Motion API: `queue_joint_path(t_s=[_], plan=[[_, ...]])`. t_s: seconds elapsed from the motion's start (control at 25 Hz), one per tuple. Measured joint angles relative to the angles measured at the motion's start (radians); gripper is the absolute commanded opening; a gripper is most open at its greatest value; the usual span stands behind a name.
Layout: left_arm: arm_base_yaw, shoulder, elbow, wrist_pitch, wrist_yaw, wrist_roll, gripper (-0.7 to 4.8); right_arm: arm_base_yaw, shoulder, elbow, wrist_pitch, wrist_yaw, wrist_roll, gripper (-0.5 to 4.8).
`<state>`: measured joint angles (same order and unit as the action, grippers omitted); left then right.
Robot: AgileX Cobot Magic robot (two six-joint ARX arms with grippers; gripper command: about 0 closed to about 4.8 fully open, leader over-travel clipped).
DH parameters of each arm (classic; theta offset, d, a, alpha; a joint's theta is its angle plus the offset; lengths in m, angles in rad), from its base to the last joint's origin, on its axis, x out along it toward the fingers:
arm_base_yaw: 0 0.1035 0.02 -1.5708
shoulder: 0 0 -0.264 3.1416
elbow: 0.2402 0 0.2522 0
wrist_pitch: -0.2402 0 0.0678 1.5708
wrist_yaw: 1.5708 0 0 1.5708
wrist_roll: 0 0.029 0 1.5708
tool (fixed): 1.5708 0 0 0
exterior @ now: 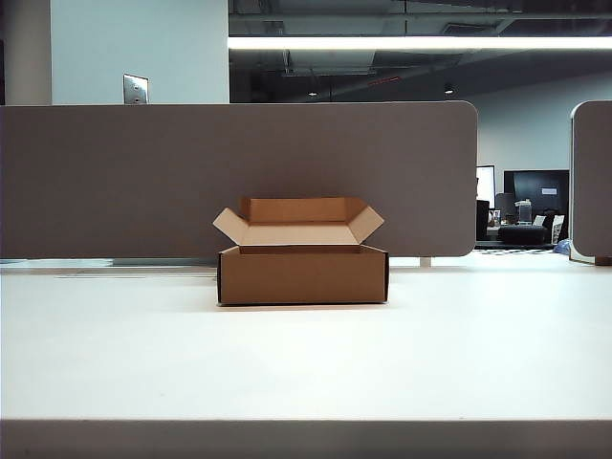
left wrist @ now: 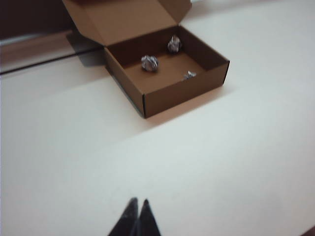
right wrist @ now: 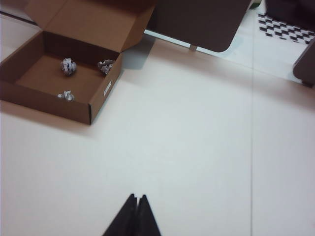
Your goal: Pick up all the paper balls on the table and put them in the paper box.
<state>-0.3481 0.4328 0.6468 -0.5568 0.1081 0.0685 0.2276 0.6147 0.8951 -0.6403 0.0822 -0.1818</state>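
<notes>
Exterior view: paper box (exterior: pixel 302 274) mid-table (exterior: pixel 306 373); left gripper (left wrist: pixel 137 203), right gripper (right wrist: pixel 137 198) closed, both out of frame.

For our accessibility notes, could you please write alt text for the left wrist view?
An open brown paper box on the white table holds three paper balls. The shut, empty left gripper hangs above bare tabletop, well short of the box.
</notes>
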Motion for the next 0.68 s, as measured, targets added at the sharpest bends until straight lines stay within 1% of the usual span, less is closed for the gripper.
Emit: queue_joint_path(t_s=[0.04,0.08,0.12,0.16,0.24,0.28,0.32,0.4,0.48,0.68], plan=[[0.0,-0.048,-0.042,0.027,0.0,-0.002,-0.05,0.0,-0.03,-0.032,0.034,0.004,0.001,0.22],[-0.001,-0.119,-0.107,0.1,0.001,-0.002,-0.05,0.0,-0.091,-0.117,0.102,0.008,0.002,0.22],[-0.001,-0.154,-0.158,0.158,0.0,-0.002,-0.05,0.0,-0.145,-0.196,0.1,0.008,0.002,0.22],[0.0,-0.172,-0.182,0.17,0.0,-0.006,-0.06,0.0,-0.169,-0.232,0.092,0.003,0.007,0.22],[-0.001,-0.197,-0.259,0.167,-0.007,-0.066,-0.05,0.0,-0.225,-0.304,0.09,-0.032,0.061,0.22],[-0.001,-0.201,-0.3,0.164,-0.033,-0.104,-0.06,0.002,-0.264,-0.359,0.14,-0.034,0.09,0.22],[0.0,-0.202,-0.323,0.179,-0.046,-0.113,-0.06,0.002,-0.28,-0.387,0.162,-0.034,0.096,0.22],[0.0,-0.201,-0.387,0.249,-0.057,-0.116,-0.06,0.001,-0.319,-0.452,0.204,-0.034,0.1,0.21],[0.0,-0.201,-0.448,0.349,-0.057,-0.105,-0.06,0.001,-0.364,-0.517,0.245,-0.034,0.105,0.21],[0.0,-0.201,-0.592,0.61,-0.06,-0.087,-0.06,0.001,-0.497,-0.68,0.423,-0.038,0.129,0.2]])
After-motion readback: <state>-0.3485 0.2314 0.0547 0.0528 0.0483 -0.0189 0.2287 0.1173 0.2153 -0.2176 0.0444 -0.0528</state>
